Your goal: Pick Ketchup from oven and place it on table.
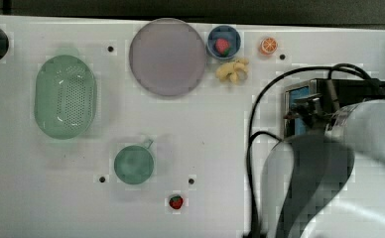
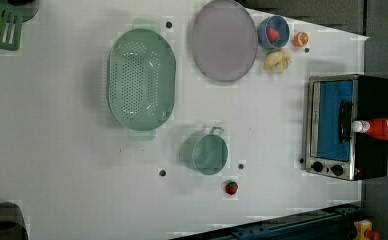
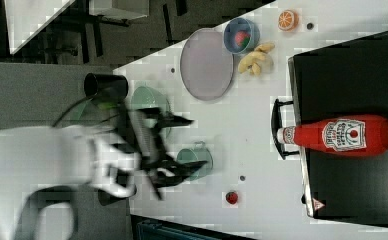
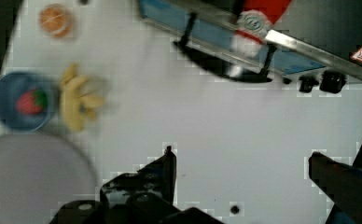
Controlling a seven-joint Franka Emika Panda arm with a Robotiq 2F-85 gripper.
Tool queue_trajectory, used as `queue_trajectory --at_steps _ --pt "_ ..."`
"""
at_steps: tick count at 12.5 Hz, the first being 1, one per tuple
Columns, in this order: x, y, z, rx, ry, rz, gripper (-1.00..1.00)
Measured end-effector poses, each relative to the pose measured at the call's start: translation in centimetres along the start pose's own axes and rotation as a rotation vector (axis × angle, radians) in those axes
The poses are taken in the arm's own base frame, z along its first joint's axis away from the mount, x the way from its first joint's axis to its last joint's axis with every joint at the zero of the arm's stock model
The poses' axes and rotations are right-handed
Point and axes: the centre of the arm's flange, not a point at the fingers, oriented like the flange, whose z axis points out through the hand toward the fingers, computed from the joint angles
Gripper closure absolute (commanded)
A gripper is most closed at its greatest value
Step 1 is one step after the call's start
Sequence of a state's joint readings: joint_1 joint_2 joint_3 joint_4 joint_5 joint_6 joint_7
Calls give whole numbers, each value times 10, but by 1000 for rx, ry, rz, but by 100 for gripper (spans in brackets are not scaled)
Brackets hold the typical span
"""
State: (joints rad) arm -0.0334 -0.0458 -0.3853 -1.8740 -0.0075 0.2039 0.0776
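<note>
Gripper (image 3: 184,142) empty, fingers wide apart, above table (image 3: 262,125).
Ketchup (image 3: 339,135) lies atop oven (image 3: 352,75), ~3 o'clock in right view; long axis points toward gripper, cap nearest.

I am seeing a grey floor (image 3: 37,95) lying beyond the work surface, dark framing (image 3: 107,22) standing further off, and even light falling throughout.

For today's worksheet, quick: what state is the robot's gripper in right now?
Gripper: open, holding nothing; the ketchup lies on the oven.
</note>
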Motion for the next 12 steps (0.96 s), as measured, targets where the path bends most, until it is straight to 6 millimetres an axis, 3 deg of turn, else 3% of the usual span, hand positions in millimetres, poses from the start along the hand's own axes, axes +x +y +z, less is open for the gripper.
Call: queue_trajectory --at_steps 2,7,8,10,12 --pt "38 20 60 -49 -19 86 -100" --pt "121 36 59 86 176 220 -100" --pt "139 45 74 64 189 256 -100" --pt "153 54 108 2 153 292 -100" --pt "159 54 115 1 171 300 -100"
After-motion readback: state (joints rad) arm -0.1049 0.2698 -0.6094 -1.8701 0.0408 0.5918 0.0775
